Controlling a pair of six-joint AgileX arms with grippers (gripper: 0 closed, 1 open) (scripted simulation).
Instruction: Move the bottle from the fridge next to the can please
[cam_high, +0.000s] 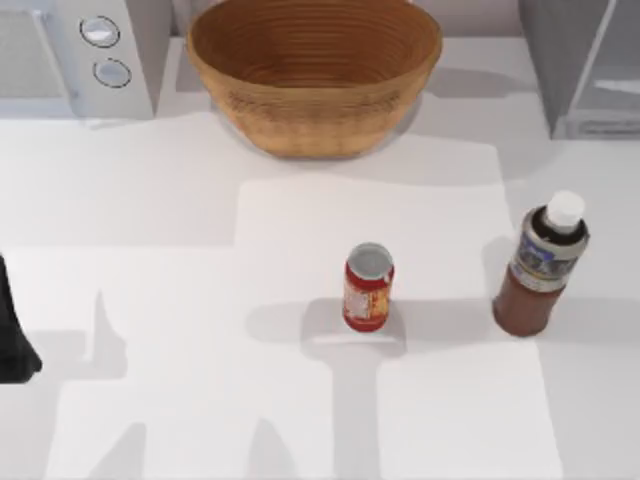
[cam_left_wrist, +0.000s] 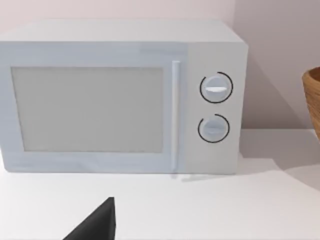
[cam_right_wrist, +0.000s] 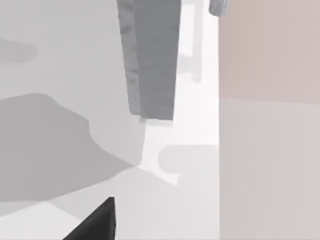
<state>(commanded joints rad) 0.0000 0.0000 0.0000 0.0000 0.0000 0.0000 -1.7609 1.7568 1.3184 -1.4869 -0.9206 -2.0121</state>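
The red can (cam_high: 368, 290) with its silver top stands upright at the middle of the table. To its right, a clear gap away, the brown bottle (cam_high: 540, 270) with a white cap stands upright on the table, out in front of the fridge. The grey fridge (cam_high: 565, 70) sits at the back right corner. My left gripper (cam_high: 14, 335) is a dark shape at the table's left edge, far from both; its dark tip (cam_left_wrist: 95, 224) faces the microwave. A dark part of my right gripper (cam_right_wrist: 95, 224) shows near a grey upright panel (cam_right_wrist: 150, 60).
A white microwave (cam_high: 70, 55) with two round knobs stands at the back left, seen close up (cam_left_wrist: 120, 95) in the left wrist view. A large woven bowl (cam_high: 314, 75) sits at the back middle. Open tabletop lies between the can and the bottle and along the front.
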